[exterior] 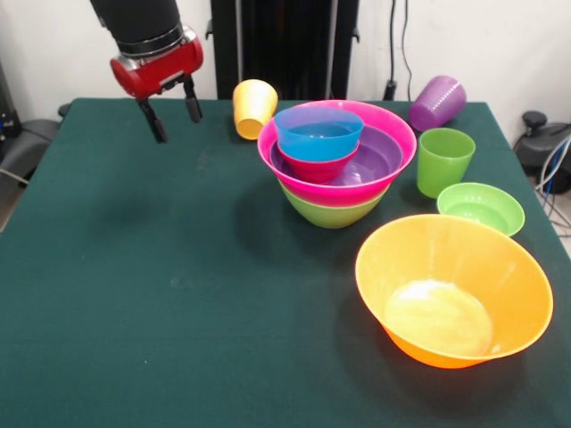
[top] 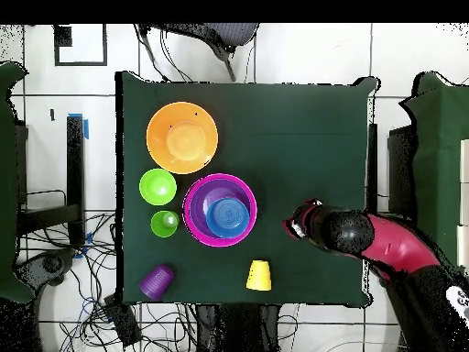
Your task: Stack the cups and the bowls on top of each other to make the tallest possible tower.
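My claw (exterior: 171,111) hangs empty, prongs apart, over bare green surface (exterior: 161,294); the glossy tower (exterior: 336,160) and orange bowl (exterior: 453,290) crowd the other side.

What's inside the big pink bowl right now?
The pink bowl holds a purple bowl, with a red bowl inside that and a blue bowl on top. The blue bowl looks empty. The nested bowls hide the pink bowl's floor.
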### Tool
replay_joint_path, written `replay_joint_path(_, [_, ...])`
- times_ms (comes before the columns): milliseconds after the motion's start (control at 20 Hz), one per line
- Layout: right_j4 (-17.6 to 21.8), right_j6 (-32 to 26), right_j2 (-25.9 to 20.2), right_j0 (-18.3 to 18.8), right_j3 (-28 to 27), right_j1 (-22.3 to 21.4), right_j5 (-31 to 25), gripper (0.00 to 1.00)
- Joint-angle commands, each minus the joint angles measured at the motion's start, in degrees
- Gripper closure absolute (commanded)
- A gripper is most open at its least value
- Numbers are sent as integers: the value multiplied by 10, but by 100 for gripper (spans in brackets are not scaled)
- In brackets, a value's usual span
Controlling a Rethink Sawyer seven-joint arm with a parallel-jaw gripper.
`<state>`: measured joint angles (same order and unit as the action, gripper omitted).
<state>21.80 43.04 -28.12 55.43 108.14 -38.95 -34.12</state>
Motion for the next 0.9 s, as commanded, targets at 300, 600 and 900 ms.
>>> replay_joint_path(300, [45,0,-30,-8,-30,22,15,0])
replay_joint_path(600, [50,5,-27,-11,-30,25,21,0])
replay_joint_path(900, [47,6,-28,-12,-29,23,19,0])
